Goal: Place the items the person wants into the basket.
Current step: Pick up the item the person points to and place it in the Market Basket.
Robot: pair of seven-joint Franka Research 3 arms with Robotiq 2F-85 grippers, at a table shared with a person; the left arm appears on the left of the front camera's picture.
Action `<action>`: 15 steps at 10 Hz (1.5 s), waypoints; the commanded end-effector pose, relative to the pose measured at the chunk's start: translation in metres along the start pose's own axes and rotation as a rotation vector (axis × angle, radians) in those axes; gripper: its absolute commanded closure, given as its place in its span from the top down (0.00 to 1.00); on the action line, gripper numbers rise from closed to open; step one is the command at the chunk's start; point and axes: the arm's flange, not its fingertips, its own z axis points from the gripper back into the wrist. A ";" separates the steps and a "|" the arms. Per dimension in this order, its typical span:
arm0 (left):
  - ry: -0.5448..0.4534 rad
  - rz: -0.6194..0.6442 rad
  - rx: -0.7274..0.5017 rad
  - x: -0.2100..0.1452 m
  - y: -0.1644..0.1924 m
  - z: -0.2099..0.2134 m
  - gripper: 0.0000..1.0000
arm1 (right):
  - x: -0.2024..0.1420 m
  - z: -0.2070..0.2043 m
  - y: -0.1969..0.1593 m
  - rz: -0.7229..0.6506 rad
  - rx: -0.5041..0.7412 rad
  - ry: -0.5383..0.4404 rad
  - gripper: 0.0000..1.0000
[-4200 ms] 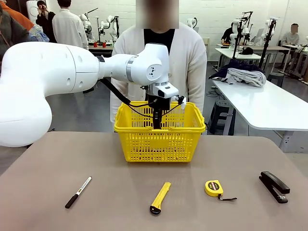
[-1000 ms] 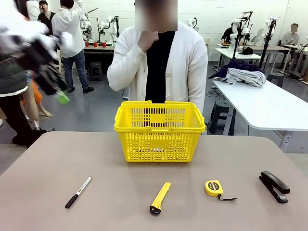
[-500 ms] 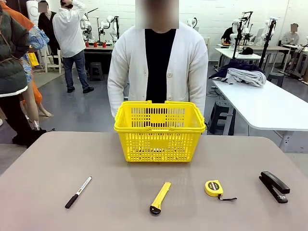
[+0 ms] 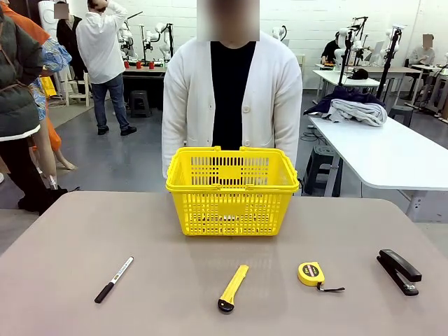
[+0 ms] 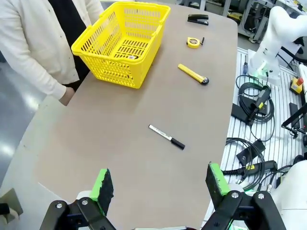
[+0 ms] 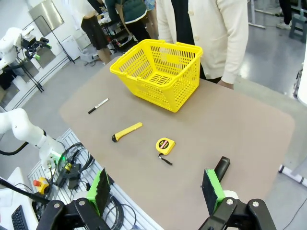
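Front view: white-and-black marker (image 4: 114, 280) diagonal, black end near-left

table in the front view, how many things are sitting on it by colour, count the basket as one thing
yellow: 3 (basket, utility knife, tape measure)
black: 1 (stapler)
white and black: 1 (marker)
total: 5

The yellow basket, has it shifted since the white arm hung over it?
No. The basket sits at the same spot by the table's far edge, in line with the utility knife.
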 end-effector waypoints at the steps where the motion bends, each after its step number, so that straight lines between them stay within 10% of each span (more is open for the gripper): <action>1: -0.007 0.004 -0.008 -0.007 -0.001 0.008 1.00 | 0.000 -0.002 -0.001 0.014 0.014 -0.010 1.00; 15: -0.007 0.004 -0.008 -0.007 -0.001 0.008 1.00 | 0.000 -0.002 -0.001 0.014 0.014 -0.010 1.00</action>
